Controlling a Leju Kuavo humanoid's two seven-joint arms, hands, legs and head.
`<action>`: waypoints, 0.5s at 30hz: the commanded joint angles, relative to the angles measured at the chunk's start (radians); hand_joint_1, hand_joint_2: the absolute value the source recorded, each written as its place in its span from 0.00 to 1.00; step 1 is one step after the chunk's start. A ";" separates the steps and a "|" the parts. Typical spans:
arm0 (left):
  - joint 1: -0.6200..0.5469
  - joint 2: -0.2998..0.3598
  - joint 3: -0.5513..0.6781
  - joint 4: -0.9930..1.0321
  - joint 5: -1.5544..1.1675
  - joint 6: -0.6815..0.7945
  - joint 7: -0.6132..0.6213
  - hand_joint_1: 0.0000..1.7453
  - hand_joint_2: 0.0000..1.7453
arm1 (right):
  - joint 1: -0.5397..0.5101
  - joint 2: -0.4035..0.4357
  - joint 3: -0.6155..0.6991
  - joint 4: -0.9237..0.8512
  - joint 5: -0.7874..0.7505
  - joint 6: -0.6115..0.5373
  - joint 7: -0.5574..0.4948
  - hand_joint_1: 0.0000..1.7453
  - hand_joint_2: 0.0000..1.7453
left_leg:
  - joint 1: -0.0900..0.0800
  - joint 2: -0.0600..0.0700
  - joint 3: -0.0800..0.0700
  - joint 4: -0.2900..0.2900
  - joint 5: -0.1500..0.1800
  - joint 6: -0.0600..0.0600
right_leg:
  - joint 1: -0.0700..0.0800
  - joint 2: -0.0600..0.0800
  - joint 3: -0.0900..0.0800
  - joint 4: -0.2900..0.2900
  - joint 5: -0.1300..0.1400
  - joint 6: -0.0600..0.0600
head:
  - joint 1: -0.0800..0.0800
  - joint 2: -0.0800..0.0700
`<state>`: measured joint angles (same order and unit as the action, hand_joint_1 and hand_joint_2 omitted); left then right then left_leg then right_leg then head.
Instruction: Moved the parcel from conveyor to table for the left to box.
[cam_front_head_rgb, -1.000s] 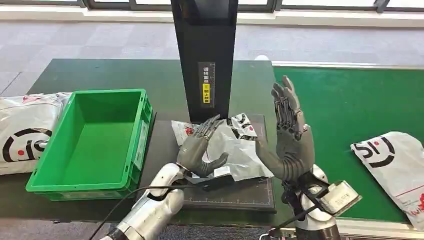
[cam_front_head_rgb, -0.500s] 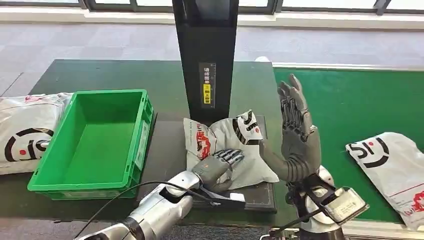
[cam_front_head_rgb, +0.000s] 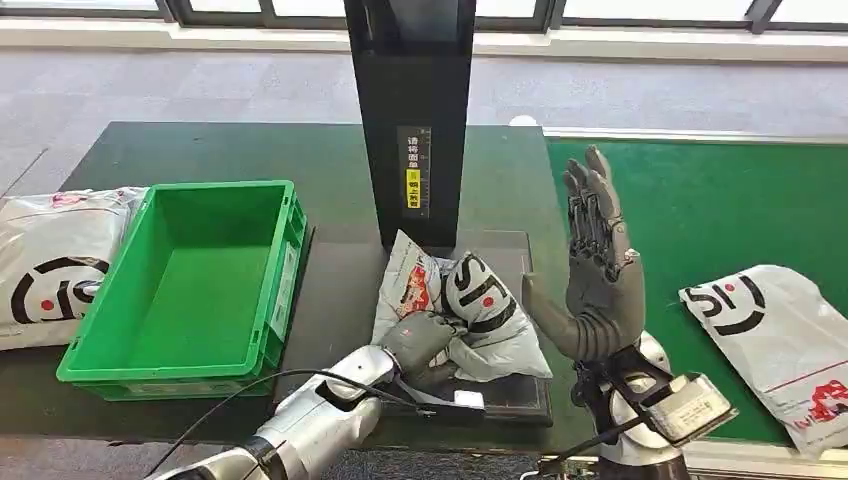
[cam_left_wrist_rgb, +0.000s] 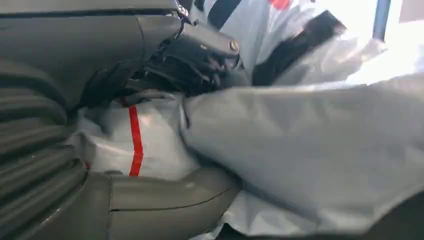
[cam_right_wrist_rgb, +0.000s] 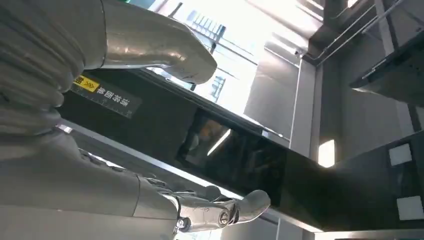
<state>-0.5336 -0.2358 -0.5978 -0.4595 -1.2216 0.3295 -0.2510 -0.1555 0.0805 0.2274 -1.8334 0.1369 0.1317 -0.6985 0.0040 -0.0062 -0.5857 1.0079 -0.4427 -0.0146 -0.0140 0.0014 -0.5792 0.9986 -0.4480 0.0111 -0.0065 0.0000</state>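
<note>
A crumpled white parcel (cam_front_head_rgb: 470, 310) with black and red print lies on the black pad (cam_front_head_rgb: 520, 395) in front of the black post. My left hand (cam_front_head_rgb: 420, 345) grips the parcel's near left edge, bunching it up. In the left wrist view the white parcel (cam_left_wrist_rgb: 300, 140) sits between the thick thumb (cam_left_wrist_rgb: 170, 200) and the dark fingers (cam_left_wrist_rgb: 195, 60). My right hand (cam_front_head_rgb: 595, 270) stands upright just right of the parcel with its fingers spread, holding nothing. In the right wrist view this hand (cam_right_wrist_rgb: 75, 175) points up at the ceiling. The green box (cam_front_head_rgb: 285, 270) sits empty to the left.
A second white parcel (cam_front_head_rgb: 775, 330) lies on the green conveyor (cam_front_head_rgb: 700, 200) at the right. Another parcel (cam_front_head_rgb: 45, 265) rests on the dark table (cam_front_head_rgb: 200, 150) left of the box. The tall black post (cam_front_head_rgb: 415, 120) stands right behind the pad.
My left hand went from lying flat on the parcel to closing on its near edge, and the parcel crumpled. My right hand drew slightly right, still spread.
</note>
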 joint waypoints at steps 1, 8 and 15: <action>0.076 0.043 0.119 -0.250 0.042 0.201 -0.018 1.00 1.00 | -0.001 -0.024 0.004 0.017 0.001 -0.031 0.000 0.00 1.00 | 0.001 0.002 -0.003 -0.001 0.001 0.000 | 0.001 0.001 -0.003 -0.002 0.002 -0.001 | 0.000 0.000; 0.154 0.038 0.266 -0.494 0.143 0.369 -0.153 1.00 1.00 | 0.022 -0.043 0.035 -0.015 -0.014 -0.084 0.000 0.00 1.00 | 0.000 0.001 -0.005 0.000 0.000 0.000 | 0.000 0.001 -0.006 0.000 0.001 -0.001 | 0.000 0.000; 0.255 -0.007 0.469 -0.697 0.156 0.369 -0.297 1.00 1.00 | 0.024 -0.046 0.034 -0.009 -0.025 -0.082 0.000 0.00 1.00 | 0.001 0.004 -0.006 -0.001 0.000 -0.001 | 0.001 0.004 -0.008 -0.001 0.001 -0.001 | 0.000 0.000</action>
<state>-0.3609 -0.2186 -0.3618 -0.9507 -1.0758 0.6973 -0.4733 -0.1221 0.0733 0.2281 -1.8444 0.1240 0.0515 -0.6985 0.0040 -0.0058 -0.5932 1.0081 -0.4424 -0.0154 -0.0141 0.0021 -0.5874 0.9988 -0.4479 0.0107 -0.0065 0.0000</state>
